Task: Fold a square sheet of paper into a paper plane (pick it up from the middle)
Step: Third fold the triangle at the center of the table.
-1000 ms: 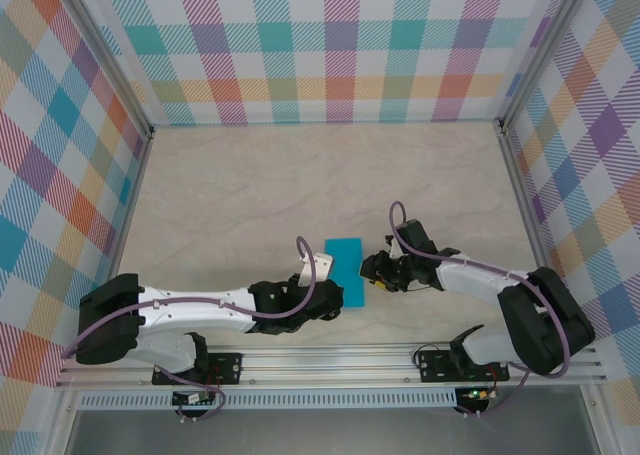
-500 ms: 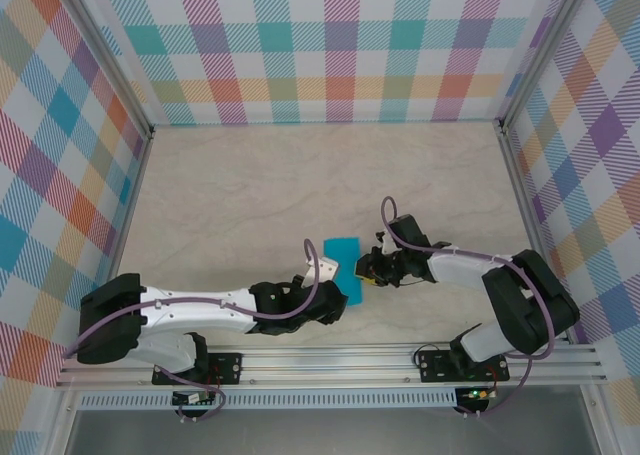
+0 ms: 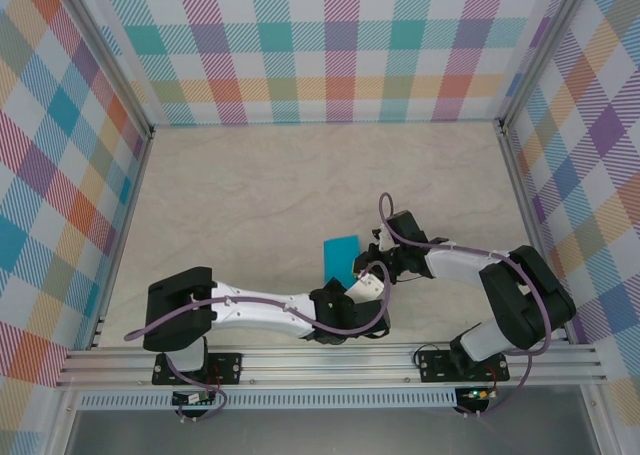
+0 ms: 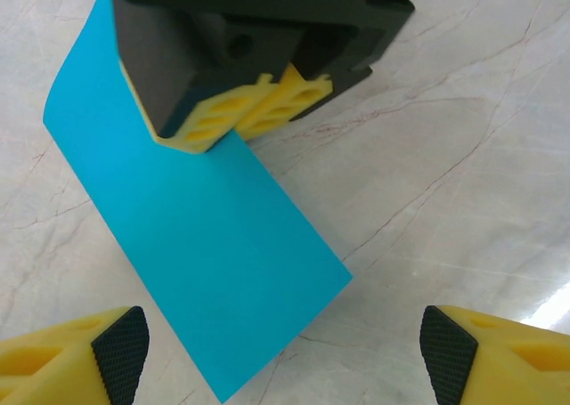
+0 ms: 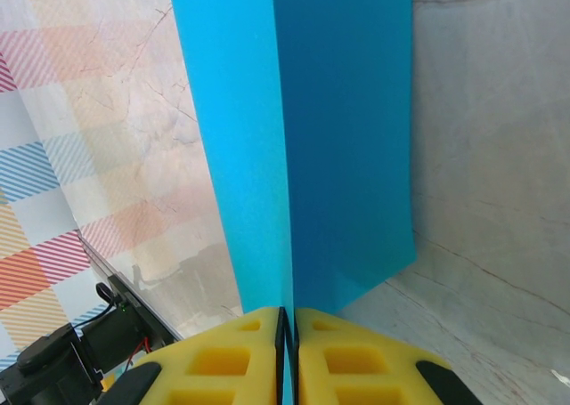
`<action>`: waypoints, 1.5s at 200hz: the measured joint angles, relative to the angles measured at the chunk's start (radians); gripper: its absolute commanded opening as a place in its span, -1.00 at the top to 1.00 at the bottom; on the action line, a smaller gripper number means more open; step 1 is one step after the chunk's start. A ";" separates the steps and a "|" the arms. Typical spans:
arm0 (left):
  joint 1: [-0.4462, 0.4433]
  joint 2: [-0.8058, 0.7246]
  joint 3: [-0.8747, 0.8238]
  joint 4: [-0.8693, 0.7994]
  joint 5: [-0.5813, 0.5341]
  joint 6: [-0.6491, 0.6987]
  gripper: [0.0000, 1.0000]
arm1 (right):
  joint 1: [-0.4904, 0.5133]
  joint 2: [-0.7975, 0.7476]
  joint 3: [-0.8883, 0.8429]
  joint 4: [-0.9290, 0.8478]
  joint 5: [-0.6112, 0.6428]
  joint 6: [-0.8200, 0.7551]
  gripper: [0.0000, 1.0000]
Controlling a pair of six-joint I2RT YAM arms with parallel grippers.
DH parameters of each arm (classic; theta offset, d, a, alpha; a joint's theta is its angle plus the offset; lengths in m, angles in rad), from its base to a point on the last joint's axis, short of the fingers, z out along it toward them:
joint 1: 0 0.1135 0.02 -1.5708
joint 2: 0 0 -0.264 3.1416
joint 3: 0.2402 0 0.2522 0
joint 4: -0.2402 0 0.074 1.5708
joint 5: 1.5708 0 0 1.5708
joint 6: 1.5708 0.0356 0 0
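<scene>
The left arm has swung in to the right, so the left fingers (image 4: 120, 338), wide open and empty, now straddle the near corner of the blue sheet (image 4: 205, 245). The sheet's long axis runs away from them over the bench (image 4: 463, 156). Farther along it, the right fingers (image 5: 223, 347) are clamped shut on its crease.

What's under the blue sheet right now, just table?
Bare marble table shows all around the sheet of paper, with nothing sticking out. The patch beneath it is covered, so I can't see it. The right gripper pinches one edge.
</scene>
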 measured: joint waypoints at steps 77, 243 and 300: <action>-0.003 0.105 0.069 -0.022 -0.092 0.021 0.01 | 0.000 0.014 0.014 -0.016 -0.002 0.000 0.75; 0.058 -0.048 -0.090 0.087 0.053 0.041 1.00 | -0.027 -0.098 0.037 -0.224 0.161 -0.059 0.49; 0.155 -0.156 -0.189 0.178 0.268 0.067 1.00 | -0.032 -0.117 0.145 -0.269 0.137 -0.138 0.82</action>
